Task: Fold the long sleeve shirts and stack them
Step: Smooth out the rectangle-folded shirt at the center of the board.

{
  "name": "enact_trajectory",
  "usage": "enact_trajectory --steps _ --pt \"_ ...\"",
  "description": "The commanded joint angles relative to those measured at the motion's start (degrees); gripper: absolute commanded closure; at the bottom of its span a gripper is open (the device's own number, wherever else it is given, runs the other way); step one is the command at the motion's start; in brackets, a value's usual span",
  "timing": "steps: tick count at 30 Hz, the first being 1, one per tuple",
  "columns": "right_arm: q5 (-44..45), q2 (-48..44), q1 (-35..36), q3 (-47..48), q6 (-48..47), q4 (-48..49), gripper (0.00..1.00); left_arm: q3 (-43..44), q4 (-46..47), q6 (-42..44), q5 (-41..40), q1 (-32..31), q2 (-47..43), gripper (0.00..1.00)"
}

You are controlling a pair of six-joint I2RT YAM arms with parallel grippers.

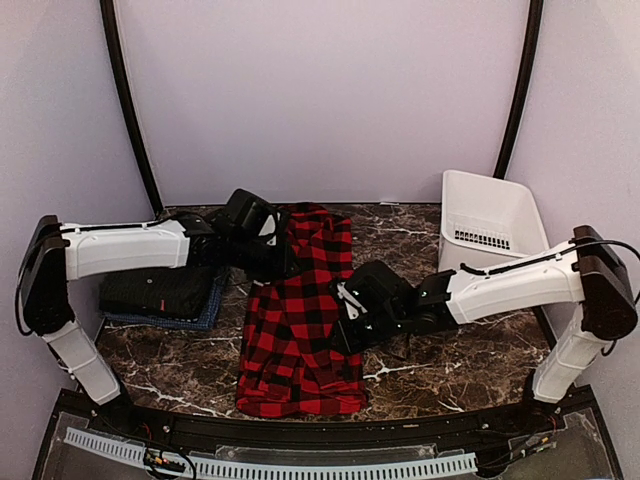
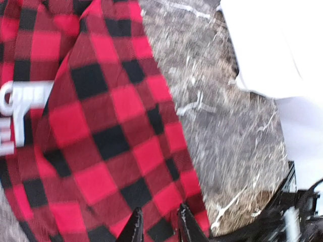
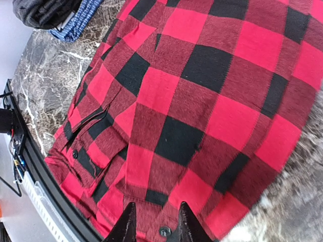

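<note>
Shirt point(image 1: 300, 340) in red-black check lies down the middle of the table point(image 1: 460, 360) beneath left gripper point(image 2: 158, 212) and right gripper point(image 3: 157, 205), each slightly parted, gripping nothing.

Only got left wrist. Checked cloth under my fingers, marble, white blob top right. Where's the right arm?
Observer: Right gripper hangs over the checked shirt at its right edge as the top view shows it, fingers apart, nothing pinched.
Operator: The white blob?
Observer: A white basket, standing at the far right corner of the table.
Operator: Any shirts done?
Observer: A folded black shirt lies on top of a blue one at the table's left side.
</note>
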Motion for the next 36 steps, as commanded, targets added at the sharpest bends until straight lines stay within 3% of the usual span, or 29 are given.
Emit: enact_trajectory --steps 1,10,19,29,36 --pt "-2.47 4.27 -0.69 1.73 -3.25 3.6 0.74 8.58 2.41 4.41 2.43 2.75 8.41 0.79" --pt "-9.4 10.52 -0.93 -1.3 -5.9 5.45 0.77 22.68 11.34 6.07 5.88 9.39 28.42 0.82" --pt "-11.82 11.02 -0.9 -2.42 -6.25 4.52 0.77 34.96 7.68 5.98 7.81 14.48 43.99 0.83" --pt "-10.84 9.39 -0.99 -1.77 -7.37 1.52 0.76 41.11 5.13 5.89 8.31 15.38 46.66 0.83" --pt "-8.44 5.91 -2.28 -1.94 -7.23 -0.71 0.76 50.72 0.0 9.18 6.81 15.87 46.53 0.82"
